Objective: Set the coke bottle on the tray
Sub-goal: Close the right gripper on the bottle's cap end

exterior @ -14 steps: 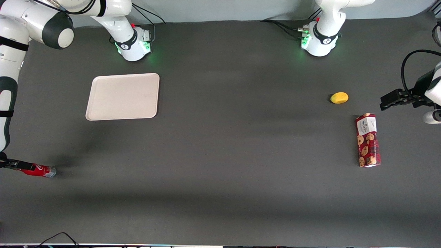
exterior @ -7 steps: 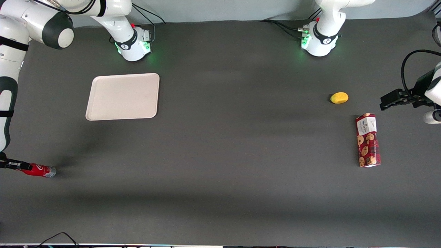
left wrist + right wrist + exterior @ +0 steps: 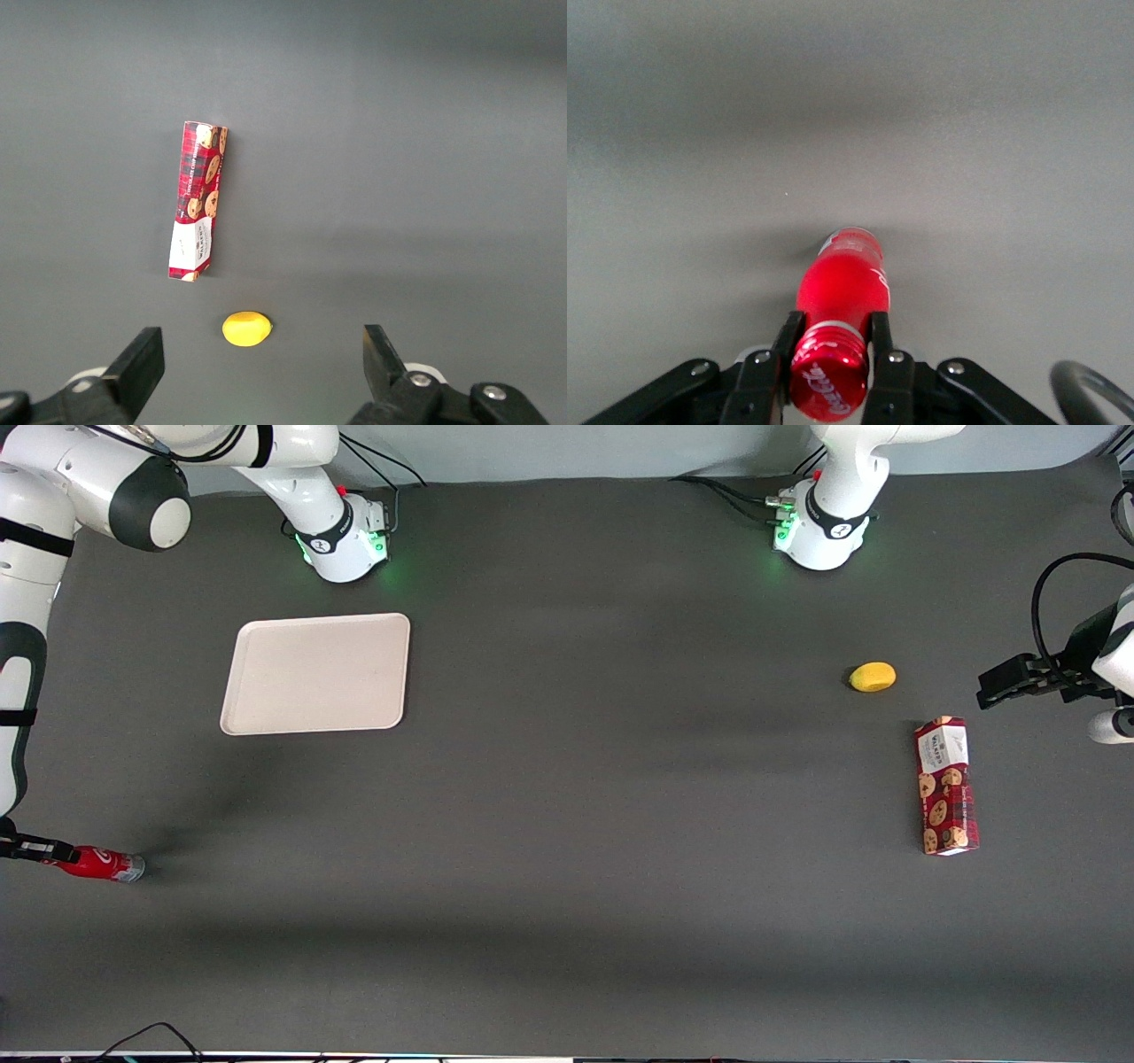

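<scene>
The coke bottle (image 3: pixel 102 863), small and red with a silvery base, lies near the table's edge at the working arm's end, nearer the front camera than the tray. My right gripper (image 3: pixel 44 853) is at its cap end. In the right wrist view the gripper (image 3: pixel 831 323) is shut on the bottle (image 3: pixel 842 283), one finger (image 3: pixel 788 335) pressed on each side of the neck just below the red cap. The cream-beige tray (image 3: pixel 317 674) lies flat with nothing on it, farther from the front camera, close to the working arm's base.
A yellow lemon-like fruit (image 3: pixel 873 677) and a red cookie box (image 3: pixel 946 786) lie toward the parked arm's end of the table; both also show in the left wrist view, the fruit (image 3: pixel 246 328) and the box (image 3: pixel 198 200). Dark table mat (image 3: pixel 576 797) lies between.
The bottle and my gripper have stayed in the same place. Nothing else has moved.
</scene>
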Controlling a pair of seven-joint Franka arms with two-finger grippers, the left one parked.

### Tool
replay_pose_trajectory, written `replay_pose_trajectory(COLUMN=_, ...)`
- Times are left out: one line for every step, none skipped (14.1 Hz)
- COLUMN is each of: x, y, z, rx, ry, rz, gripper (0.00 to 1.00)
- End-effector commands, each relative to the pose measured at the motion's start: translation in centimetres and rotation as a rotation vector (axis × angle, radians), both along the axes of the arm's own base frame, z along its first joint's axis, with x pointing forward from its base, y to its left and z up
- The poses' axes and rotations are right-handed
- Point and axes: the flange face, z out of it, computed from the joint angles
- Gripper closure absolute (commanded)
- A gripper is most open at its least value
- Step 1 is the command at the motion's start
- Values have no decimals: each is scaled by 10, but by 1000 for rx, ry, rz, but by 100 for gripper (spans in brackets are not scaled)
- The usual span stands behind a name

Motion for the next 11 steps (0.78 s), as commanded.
replay_pose_trajectory(x=-7, y=7, z=59, rx=29, ry=12, rz=2, gripper=100)
replay_pose_trajectory(x=-14, y=8, z=92, rx=31, ry=-12, rz=-6, gripper=100)
replay_pose_trajectory(x=-23, y=9, z=117, rx=35, ry=-5, rz=-14, gripper=100)
replay_pose_trajectory(x=-33, y=12, z=143, rx=29, ry=13, rz=-22, gripper=100)
replay_pose_trajectory(x=-47, y=14, z=178, rx=11, ry=22, rz=-33, gripper=100)
replay_pose_trajectory(x=-61, y=20, z=212, rx=5, ry=19, rz=-33, gripper=100)
replay_pose_trajectory(x=-71, y=29, z=234, rx=17, ry=29, rz=-37, gripper=100)
replay_pose_trajectory(x=-80, y=39, z=253, rx=24, ry=43, rz=-46, gripper=100)
replay_pose_trajectory(x=-87, y=46, z=269, rx=21, ry=44, rz=-53, gripper=100)
replay_pose_trajectory(x=-91, y=49, z=272, rx=25, ry=49, rz=-56, gripper=100)
replay_pose_trajectory(x=-99, y=49, z=267, rx=48, ry=77, rz=-56, gripper=100)
